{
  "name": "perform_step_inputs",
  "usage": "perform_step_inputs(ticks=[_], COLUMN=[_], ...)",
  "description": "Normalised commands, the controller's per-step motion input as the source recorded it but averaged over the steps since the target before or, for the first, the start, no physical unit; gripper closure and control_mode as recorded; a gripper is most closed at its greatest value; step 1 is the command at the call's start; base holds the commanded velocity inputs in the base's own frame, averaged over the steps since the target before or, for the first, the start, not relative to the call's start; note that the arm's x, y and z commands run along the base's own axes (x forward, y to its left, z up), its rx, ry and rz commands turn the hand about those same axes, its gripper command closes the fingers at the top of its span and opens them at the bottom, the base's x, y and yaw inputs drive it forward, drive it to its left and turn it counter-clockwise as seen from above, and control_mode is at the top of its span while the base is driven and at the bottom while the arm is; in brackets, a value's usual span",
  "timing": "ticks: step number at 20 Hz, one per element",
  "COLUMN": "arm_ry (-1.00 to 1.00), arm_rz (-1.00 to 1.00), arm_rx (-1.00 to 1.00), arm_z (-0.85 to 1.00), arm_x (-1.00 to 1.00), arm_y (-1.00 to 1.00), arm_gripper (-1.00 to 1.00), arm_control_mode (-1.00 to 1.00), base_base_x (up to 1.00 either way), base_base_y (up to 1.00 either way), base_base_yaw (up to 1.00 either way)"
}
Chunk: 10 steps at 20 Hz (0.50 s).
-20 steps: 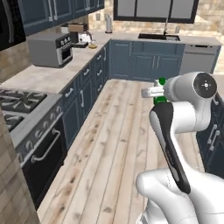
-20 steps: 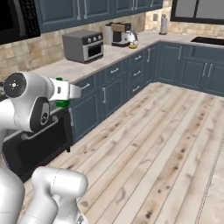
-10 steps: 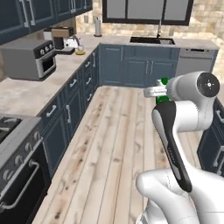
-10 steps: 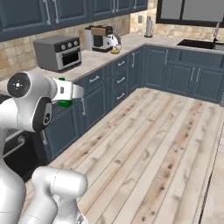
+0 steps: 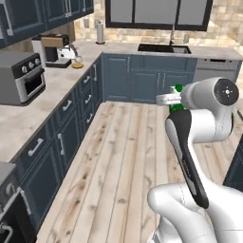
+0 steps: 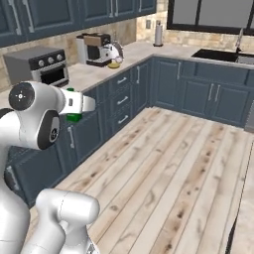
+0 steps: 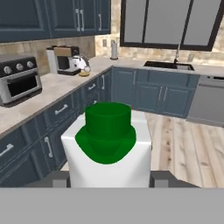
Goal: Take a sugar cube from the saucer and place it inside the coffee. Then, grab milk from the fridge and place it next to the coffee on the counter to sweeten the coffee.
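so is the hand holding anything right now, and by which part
The hand holds the milk by its lower white body, one finger on each side, green top facing the camera.

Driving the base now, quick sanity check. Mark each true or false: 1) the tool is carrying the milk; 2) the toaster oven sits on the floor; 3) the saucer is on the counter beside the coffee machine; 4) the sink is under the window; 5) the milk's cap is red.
1) True: the milk sits between the fingers of the tool.
2) False: the toaster oven stands on the counter.
3) True: the saucer lies beside the coffee machine.
4) True: the sink is below the window.
5) False: the cap is green.
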Motion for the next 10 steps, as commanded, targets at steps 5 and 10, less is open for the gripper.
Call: perform_step_inputs(ticks=[5, 10], arm_ry=[0.0, 0.0], arm_rz=[0.0, 0.0], arm_rx=[0.0, 0.0], arm_z=[0.0, 0.0], arm_x=[0.0, 0.0], arm_y=[0.0, 0.0], arm_gripper=[1.0, 1.0], arm_control_mode=[1.0, 1.0], base_base_x=[1.0, 1.0], base_base_y=[-0.15, -0.19], base_base_yaw=[0.13, 0.19])
